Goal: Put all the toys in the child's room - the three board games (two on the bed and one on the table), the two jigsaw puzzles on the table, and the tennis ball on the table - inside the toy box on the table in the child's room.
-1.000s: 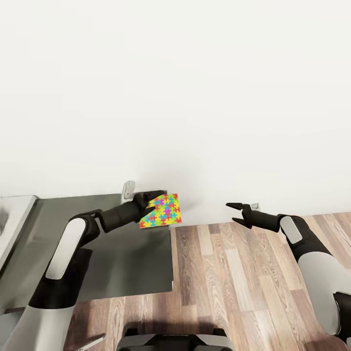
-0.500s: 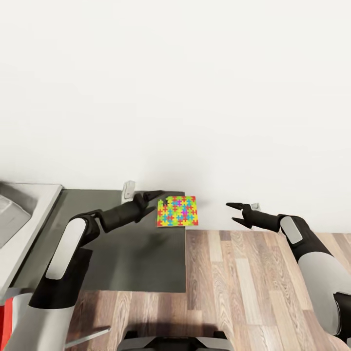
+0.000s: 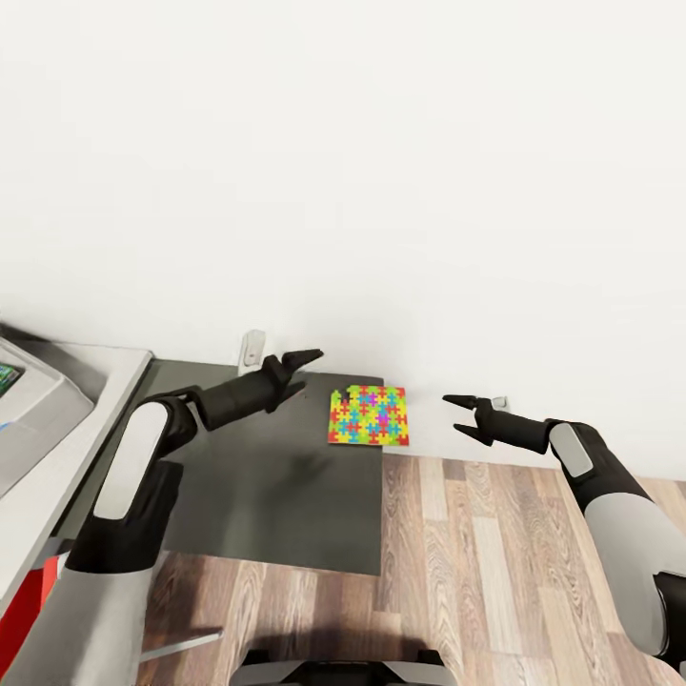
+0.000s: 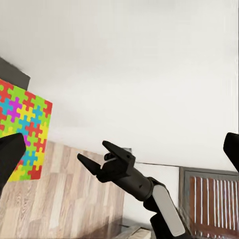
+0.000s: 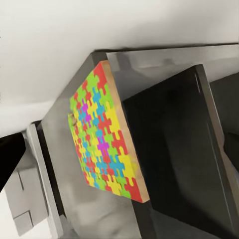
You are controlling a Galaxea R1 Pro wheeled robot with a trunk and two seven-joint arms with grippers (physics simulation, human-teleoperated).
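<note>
Left end effector (image 3: 303,359): fingers spread, pinching nothing, poised above the dark lower wing of the counter (image 3: 267,486).
Right end effector (image 3: 461,416): fingers spread and empty, hanging over the wood floor (image 3: 495,553) beside the counter.
Jigsaw puzzle (image 3: 369,415): just beyond the left end effector's tips, between the two end effectors, lying at the counter's far corner with one edge past the rim; not touched.
Toy box (image 3: 33,400): well behind the left end effector, on the lighter counter top.
Step in hand: picking up this puzzle, judged not yet done.
Next move: likely bring the left end effector over the puzzle's near edge, close on the overhang, then carry it back to the toy box.
</note>
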